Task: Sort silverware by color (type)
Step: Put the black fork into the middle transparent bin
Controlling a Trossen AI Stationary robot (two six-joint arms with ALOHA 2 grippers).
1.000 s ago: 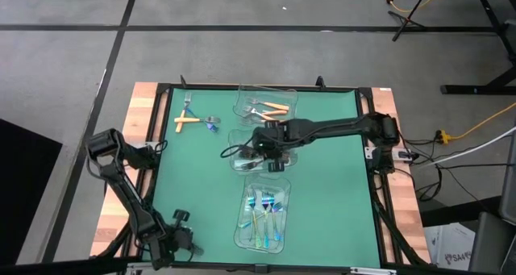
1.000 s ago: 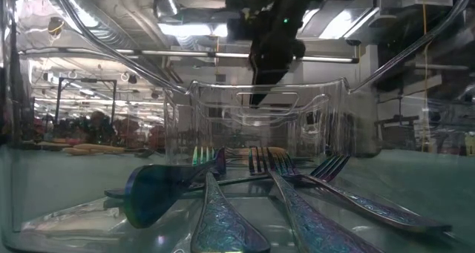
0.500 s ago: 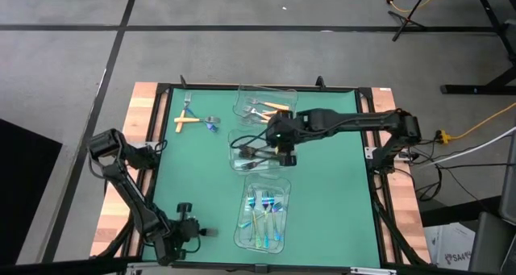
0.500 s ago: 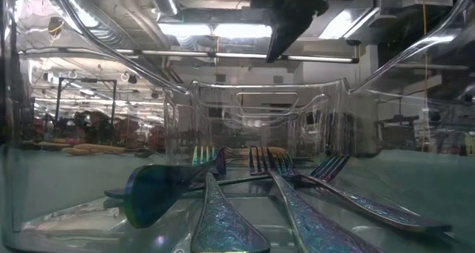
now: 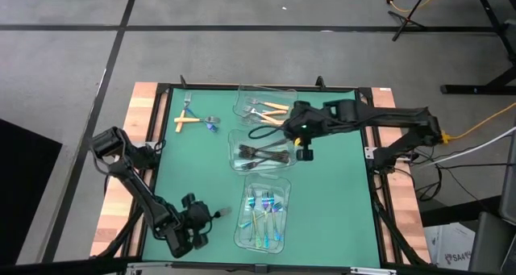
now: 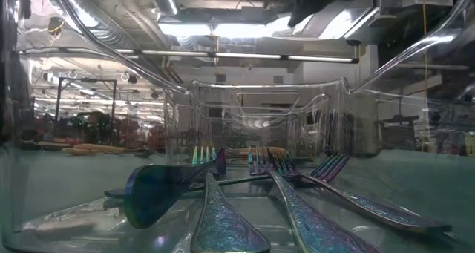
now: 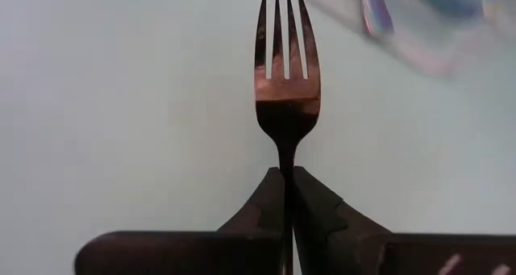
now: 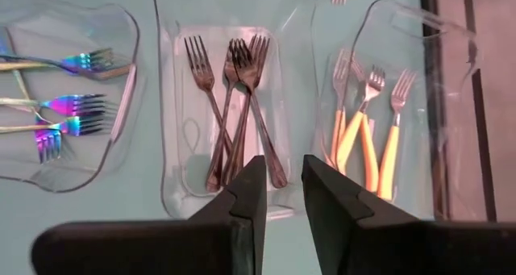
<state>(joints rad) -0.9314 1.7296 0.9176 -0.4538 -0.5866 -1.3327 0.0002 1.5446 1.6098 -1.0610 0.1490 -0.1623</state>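
Left gripper is clamped tight on the handle of a dark fork; I see the fingers pressed together around the stem, tines pointing straight out past the fingertips, long axis in line with the gripper. In the high view that gripper sits at the near-left of the green mat, just beside the tray of iridescent forks; the left arm runs folded along the mat's left edge.

Right gripper is partly open and holds nothing. It hovers beside the middle tray, looking down on the dark forks in it, which lie lengthwise, crossing. Orange-handled forks fill the far tray. A few pieces lie loose at the far-left.
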